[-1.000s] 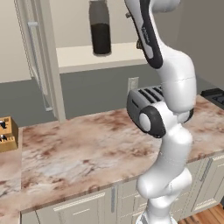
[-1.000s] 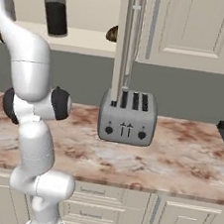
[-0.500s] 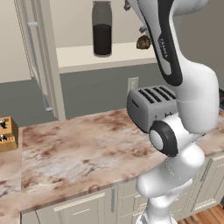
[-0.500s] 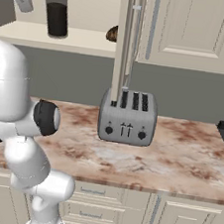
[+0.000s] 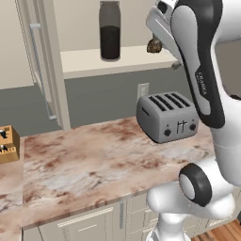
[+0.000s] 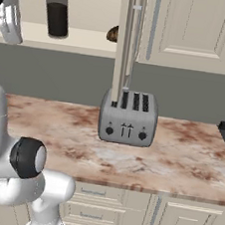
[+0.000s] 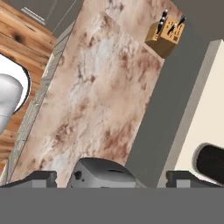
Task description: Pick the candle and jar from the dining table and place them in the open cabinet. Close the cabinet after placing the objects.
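The dark grey jar (image 5: 109, 30) (image 6: 57, 14) stands upright on the pale shelf (image 5: 117, 63) of the open cabinet. A corner of the jar (image 7: 212, 162) also shows in the hand view. To its right on the same shelf sits the candle's small dark brown holder (image 5: 154, 45) (image 6: 113, 33), partly behind my arm. My gripper (image 7: 113, 179) (image 6: 10, 30) is open with nothing between its fingers. It hangs in front of the shelf, apart from the jar, and points down over the counter.
A silver toaster (image 5: 167, 115) (image 6: 128, 117) (image 7: 103, 173) stands on the marble counter (image 5: 89, 164) under the shelf. A wooden knife block (image 5: 7, 143) (image 7: 166, 33) sits at the counter's left end. The open cabinet door (image 5: 42, 70) (image 6: 128, 41) juts out.
My hand has drawn back from the jar and away from the shelf, and my elbow has swung down and outward. The jar has stayed on the shelf. The gripper has stayed open.
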